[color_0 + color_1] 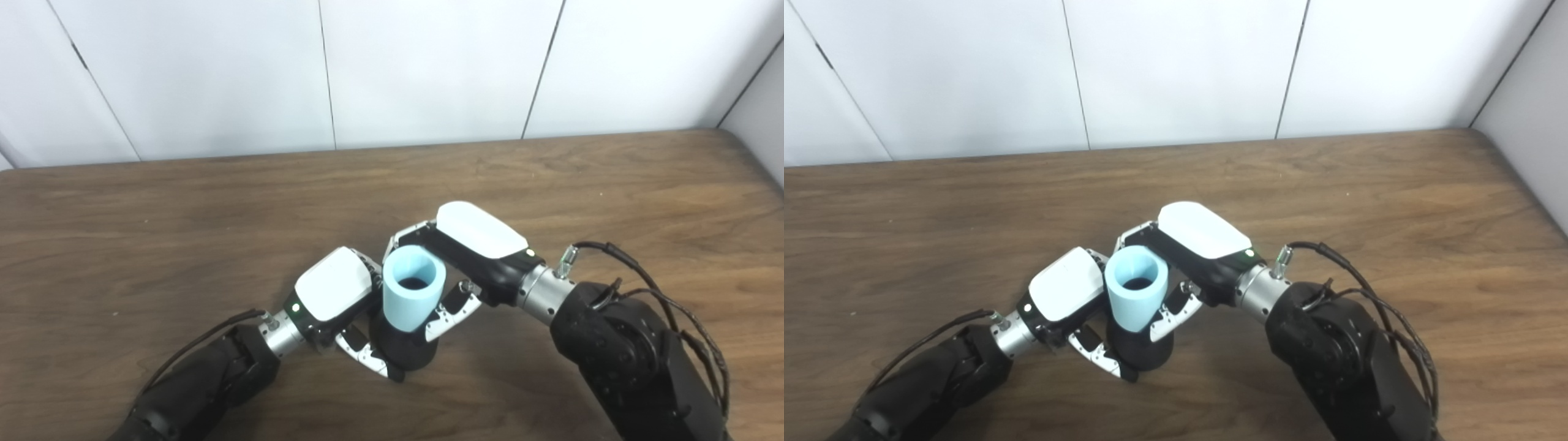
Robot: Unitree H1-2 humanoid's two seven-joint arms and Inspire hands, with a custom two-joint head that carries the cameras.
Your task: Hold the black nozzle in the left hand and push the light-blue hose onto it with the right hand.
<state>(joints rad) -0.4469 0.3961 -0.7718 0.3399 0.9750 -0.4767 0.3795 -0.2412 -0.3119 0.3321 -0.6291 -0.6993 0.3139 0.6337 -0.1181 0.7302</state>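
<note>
— Looking at the middle of the table (184, 202), where does the hose (409, 294) sit?

— Upright, open mouth up, its lower end set over the black nozzle (404, 352), whose dark tip shows down the bore. Both sit between the hands, above the wood.

— And the hands?

— The left hand (334, 297) has its fingers (361, 355) closed around the nozzle's base from the left. The right hand (471, 245) clamps the hose from the right and behind, fingers wrapped on its wall.

— So the push?

— I judge it goes straight down the hose's long axis. Nothing else stands near; only the two hands crowd each other.
</note>
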